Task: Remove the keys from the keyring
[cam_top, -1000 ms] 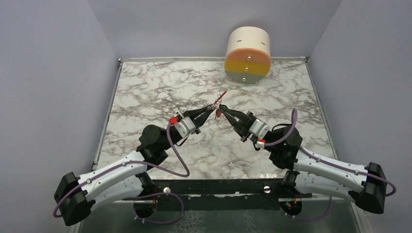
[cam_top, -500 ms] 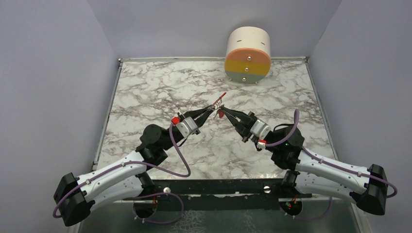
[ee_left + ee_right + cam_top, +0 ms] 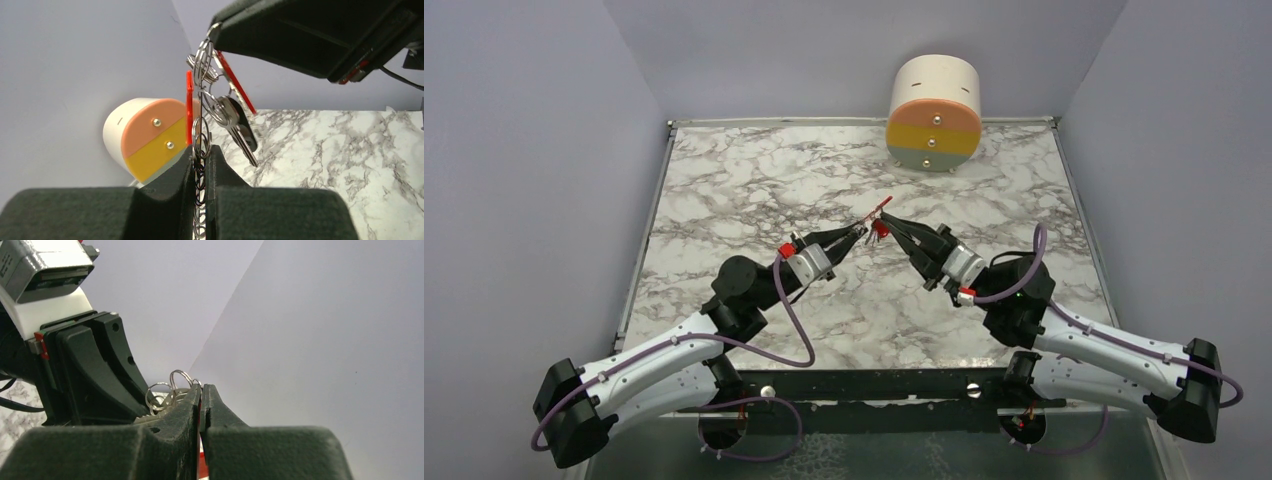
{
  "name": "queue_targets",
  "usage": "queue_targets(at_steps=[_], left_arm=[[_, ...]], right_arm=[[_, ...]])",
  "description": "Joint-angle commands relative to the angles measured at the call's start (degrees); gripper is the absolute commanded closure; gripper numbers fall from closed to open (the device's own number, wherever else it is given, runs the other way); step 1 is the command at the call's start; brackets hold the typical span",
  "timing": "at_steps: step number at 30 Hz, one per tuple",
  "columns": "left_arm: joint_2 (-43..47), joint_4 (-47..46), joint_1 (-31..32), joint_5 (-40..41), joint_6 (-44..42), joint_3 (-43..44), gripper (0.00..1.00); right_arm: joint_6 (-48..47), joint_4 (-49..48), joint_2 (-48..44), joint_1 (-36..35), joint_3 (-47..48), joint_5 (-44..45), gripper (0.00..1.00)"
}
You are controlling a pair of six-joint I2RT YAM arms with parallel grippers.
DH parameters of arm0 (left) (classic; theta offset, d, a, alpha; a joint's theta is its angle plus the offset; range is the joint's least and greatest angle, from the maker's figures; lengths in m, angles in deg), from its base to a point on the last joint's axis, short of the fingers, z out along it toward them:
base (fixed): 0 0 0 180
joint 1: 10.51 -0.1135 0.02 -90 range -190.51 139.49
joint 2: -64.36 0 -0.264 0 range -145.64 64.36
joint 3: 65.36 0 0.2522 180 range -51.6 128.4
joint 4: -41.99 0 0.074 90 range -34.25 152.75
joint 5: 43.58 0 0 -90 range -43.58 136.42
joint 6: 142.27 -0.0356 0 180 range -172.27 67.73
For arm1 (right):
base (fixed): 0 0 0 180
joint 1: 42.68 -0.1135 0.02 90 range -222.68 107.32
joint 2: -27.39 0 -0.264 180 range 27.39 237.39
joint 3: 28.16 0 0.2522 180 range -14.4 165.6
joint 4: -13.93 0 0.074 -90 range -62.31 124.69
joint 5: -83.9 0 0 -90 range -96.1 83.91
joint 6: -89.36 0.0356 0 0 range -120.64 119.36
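My left gripper (image 3: 201,156) is shut on the silver link chain of the keyring (image 3: 201,140), held in the air over the marble table (image 3: 724,190). The chain's thin rings (image 3: 202,62) rise from the left jaws, beside the red clip (image 3: 189,107), which shows edge-on. My right gripper (image 3: 201,389) meets them from the right and is shut on a flat red piece (image 3: 235,82) that looks like the red-headed key. A dark-headed key (image 3: 243,131) hangs free below the rings. From above, both grippers' tips are close but apart mid-table.
A round white drum (image 3: 935,112) with peach, yellow and grey bands and small knobs stands at the table's far edge. Lilac walls close in the left, right and back sides. A raised metal rim (image 3: 646,220) runs along the table's left edge.
The right gripper has slid slightly toward the far side, a little farther from the left fingertips. The red clip's tip has dropped a little. Both grips have held.
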Motion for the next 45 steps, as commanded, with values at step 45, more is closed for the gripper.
queue_targets(at_steps=[45], left_arm=[[5.1,2.3,0.2,0.7,-5.2,1.2,1.00]], right_arm=[[-1.1,6.0,-4.6,0.0,3.8,4.0,0.98]])
